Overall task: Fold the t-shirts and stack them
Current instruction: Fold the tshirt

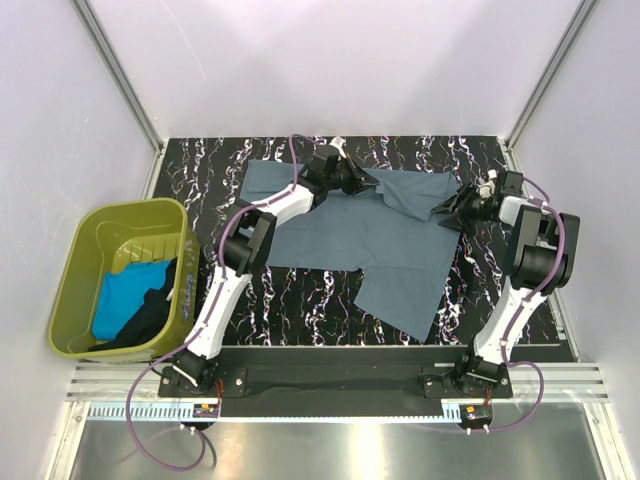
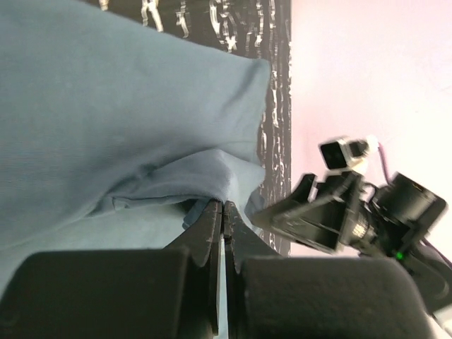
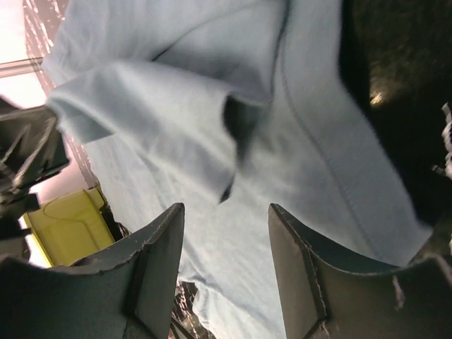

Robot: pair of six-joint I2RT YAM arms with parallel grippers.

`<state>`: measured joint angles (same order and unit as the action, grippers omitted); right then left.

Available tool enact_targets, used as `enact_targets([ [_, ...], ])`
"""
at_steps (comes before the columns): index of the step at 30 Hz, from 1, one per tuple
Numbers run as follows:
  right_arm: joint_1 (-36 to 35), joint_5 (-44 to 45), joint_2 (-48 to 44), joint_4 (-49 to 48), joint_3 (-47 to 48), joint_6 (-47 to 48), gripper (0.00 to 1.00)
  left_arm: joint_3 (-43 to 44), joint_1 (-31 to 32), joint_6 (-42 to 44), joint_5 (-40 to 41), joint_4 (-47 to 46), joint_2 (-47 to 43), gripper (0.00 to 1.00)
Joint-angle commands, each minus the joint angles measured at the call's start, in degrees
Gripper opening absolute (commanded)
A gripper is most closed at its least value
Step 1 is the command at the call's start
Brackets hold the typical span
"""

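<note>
my left pincer point(image 2: 223, 206) pinched tight on a fold of the grey shirt point(image 1: 370, 250) | my right pincer point(image 3: 226, 209) half open, empty, over its right edge | shirt spread across middle of counter point(image 1: 300, 300)

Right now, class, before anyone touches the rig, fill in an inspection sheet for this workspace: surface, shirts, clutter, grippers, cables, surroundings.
Surface: black marbled table, with one shirt lying on it.
Job's things: grey shirt spread on the table, its far right part folded over; turquoise shirt and black shirt bundled in the tub.
Clutter: the olive tub beside the table's left edge; nothing else seen.
Grippers: left gripper shut on a fold of the grey shirt; right gripper open over the same shirt.
Cables: purple cables loop out from both bases.
Surroundings: pale walls, metal frame rails.
</note>
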<state>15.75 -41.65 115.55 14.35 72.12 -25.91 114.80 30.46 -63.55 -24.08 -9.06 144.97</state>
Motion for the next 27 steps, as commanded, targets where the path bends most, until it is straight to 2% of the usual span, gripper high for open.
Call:
enact_targets([
  [1,-0.3,-1.4,-3.4,-4.5,-1.1,-0.7,0.58,1.8,0.1,-1.4,-1.0,-4.2,0.3,0.0],
  [15,-2.4,-5.4,6.6,-10.7,5.6,-5.3,0.59,0.1,0.0,-0.3,-1.6,-3.4,-1.4,0.0],
  [21,-2.8,-6.9,7.9,-12.8,7.7,-8.7,0.58,-4.0,0.0,0.5,-2.2,-4.5,-4.0,0.0],
  [22,-2.8,-7.8,7.2,-13.8,7.5,-12.0,0.58,-4.7,0.0,1.0,-2.3,-4.4,-4.8,0.0],
  [23,-2.8,-8.4,6.6,-19.7,7.1,-14.8,0.57,-4.8,0.0,1.5,-2.3,-4.3,-5.1,0.0],
  [25,-2.8,-9.8,6.1,-25.7,6.5,-20.8,0.56,-4.6,0.0,3.2,-2.3,-3.9,-5.6,0.0],
  [26,-2.8,-10.2,6.5,-29.7,7.3,-26.3,0.56,-4.1,0.0,3.7,-2.1,-3.9,-5.5,0.0],
  [27,-2.8,-10.2,7.4,-30.3,8.5,-28.3,0.56,-3.5,0.0,4.0,-2.1,-4.0,-5.1,0.0],
])
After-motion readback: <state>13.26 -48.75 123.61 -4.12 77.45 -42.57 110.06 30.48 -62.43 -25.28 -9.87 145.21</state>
